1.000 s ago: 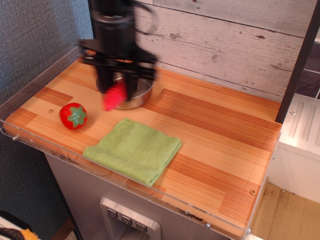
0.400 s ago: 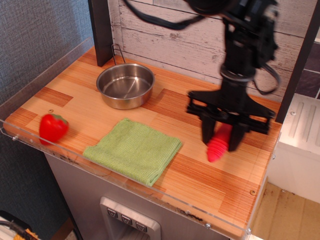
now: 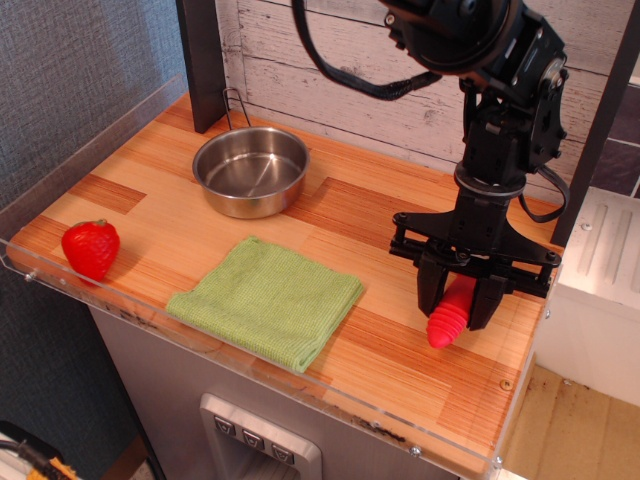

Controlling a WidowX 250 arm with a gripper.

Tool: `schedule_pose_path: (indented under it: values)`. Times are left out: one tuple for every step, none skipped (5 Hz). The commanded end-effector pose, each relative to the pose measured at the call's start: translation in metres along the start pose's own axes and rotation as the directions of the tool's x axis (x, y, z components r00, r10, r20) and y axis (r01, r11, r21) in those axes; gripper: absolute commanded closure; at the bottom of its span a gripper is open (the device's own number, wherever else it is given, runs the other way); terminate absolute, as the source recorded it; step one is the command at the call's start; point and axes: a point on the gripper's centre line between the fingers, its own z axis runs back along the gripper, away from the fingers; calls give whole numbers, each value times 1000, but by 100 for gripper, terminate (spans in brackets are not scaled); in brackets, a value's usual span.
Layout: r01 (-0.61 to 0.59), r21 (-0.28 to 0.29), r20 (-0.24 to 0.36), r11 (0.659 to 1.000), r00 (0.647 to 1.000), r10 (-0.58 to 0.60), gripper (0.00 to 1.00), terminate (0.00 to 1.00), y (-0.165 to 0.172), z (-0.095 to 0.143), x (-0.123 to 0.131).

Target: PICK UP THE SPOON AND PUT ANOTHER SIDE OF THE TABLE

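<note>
Tool (image 3: 455, 312) points straight down, clamping spoon (image 3: 451, 315) above table (image 3: 400, 350).

On the table (image 3: 420, 215), the cloth (image 3: 265, 300) lies centre-front: bowl (image 3: 251, 170) behind it, strawberry (image 3: 90, 249) left, gripper-held (image 3: 459, 304) spoon (image 3: 452, 314) right.

fingers (image 3: 432, 291) clamping spoon (image 3: 451, 314), above table (image 3: 400, 352)

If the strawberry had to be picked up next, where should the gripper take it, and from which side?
Probably across the strawberry's plump red middle, coming straight down from above: it lies alone on the table near the left rim, open on all sides, with its green cap at the top.
</note>
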Motion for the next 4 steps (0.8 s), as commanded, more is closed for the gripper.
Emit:
schedule_pose_path:
  values:
    - [13,18,3,1000,1000,-13,0,0,14,11,0]
    - [22,-29,50,999,999,-21,0,0,11,31,-5]
    - [-5,-88,157,996,987,19,0,0,24,79,-19]
    - [0,-93,259,996,965,24,0,0,60,120,-40]
